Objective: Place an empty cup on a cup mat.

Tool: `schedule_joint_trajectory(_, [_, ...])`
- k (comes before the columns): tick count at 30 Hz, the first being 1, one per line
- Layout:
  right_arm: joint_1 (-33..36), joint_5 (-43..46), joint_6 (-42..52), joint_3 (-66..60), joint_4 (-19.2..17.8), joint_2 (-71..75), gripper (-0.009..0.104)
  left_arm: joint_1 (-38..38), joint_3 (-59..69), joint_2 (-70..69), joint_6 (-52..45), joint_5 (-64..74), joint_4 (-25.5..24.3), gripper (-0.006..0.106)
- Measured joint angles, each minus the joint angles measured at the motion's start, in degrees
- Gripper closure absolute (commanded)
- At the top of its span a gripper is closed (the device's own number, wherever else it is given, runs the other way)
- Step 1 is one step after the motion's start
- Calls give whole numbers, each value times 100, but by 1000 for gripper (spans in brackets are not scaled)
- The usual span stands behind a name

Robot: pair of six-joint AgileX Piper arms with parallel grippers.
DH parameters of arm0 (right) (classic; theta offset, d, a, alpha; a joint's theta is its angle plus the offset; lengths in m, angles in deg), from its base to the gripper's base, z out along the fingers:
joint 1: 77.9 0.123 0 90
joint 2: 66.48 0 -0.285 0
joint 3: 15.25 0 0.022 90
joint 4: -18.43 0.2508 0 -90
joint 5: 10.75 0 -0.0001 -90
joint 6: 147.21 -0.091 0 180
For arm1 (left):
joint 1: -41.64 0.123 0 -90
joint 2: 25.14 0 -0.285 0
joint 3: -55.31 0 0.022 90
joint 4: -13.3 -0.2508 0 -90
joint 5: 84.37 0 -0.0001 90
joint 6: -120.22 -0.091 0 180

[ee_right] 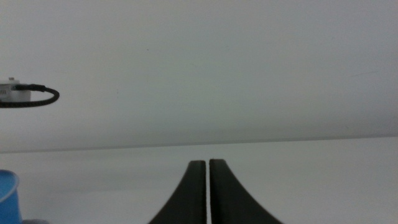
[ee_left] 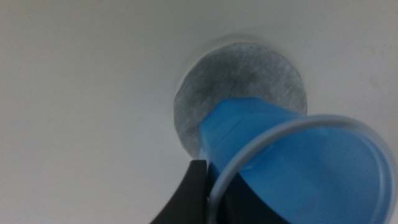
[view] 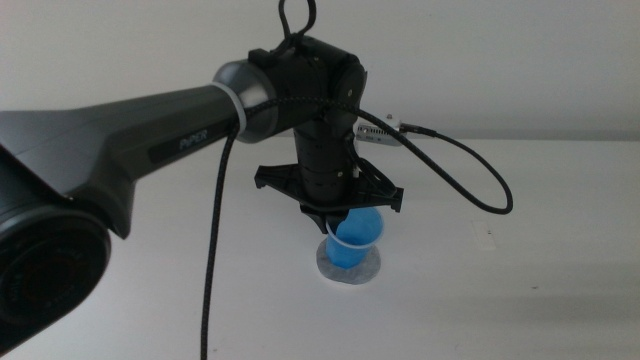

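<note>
Dangling cup (view: 357, 240) in left pincer (view: 335, 224)

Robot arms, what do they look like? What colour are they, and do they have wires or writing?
The left arm is a dark grey tube with pale "PIPER" lettering and a light ring at its black wrist. Black braided cables run along it and loop above. The left gripper has a black flared body and dark jaws. The right gripper shows two dark, curved jaws pressed together.

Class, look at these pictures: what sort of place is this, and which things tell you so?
Probably a robotics lab bench: a bare white table, a black arm's left tool holding a blue cup over a grey mat.
</note>
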Motion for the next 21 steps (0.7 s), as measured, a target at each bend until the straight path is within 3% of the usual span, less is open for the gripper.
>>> schedule_joint_trajectory(13, [0,0,0,0,0,0,97,0,-24,284,11,-177,59,100])
schedule_joint_trajectory(18, [0,0,0,0,0,0,97,0,-44,318,-39,-189,81,86])
schedule_joint_trajectory(21, [0,0,0,0,0,0,97,0,-44,355,-62,-189,81,68])
